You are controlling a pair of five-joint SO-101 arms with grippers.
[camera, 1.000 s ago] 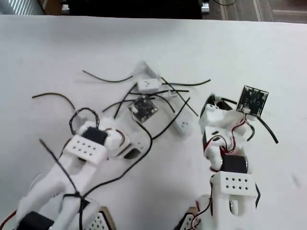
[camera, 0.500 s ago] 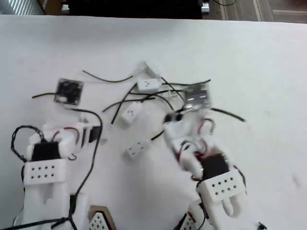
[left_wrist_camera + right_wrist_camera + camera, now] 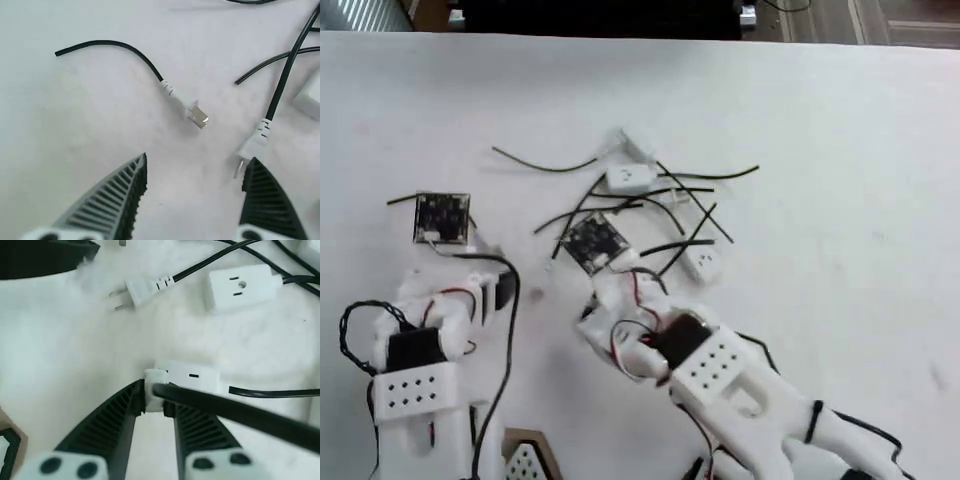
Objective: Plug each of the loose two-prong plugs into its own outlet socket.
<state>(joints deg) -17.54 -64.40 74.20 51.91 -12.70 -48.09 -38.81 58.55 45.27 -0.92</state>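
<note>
Right wrist view, end effector [image 3: 156, 399] clamping plug [image 3: 151, 396], cord [image 3: 240, 412] overlying finger [image 3: 200, 440]

Robotics lab (two wired arms [image 3: 415, 375] on a white table [image 3: 840, 130]).

On the table [image 3: 840, 150], a far socket [image 3: 630, 178] lies behind a near socket [image 3: 703, 262] — cords [image 3: 692, 189] between.

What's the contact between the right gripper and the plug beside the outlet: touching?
Touching. In the right wrist view, the right gripper clamps the white plug from both sides.
</note>
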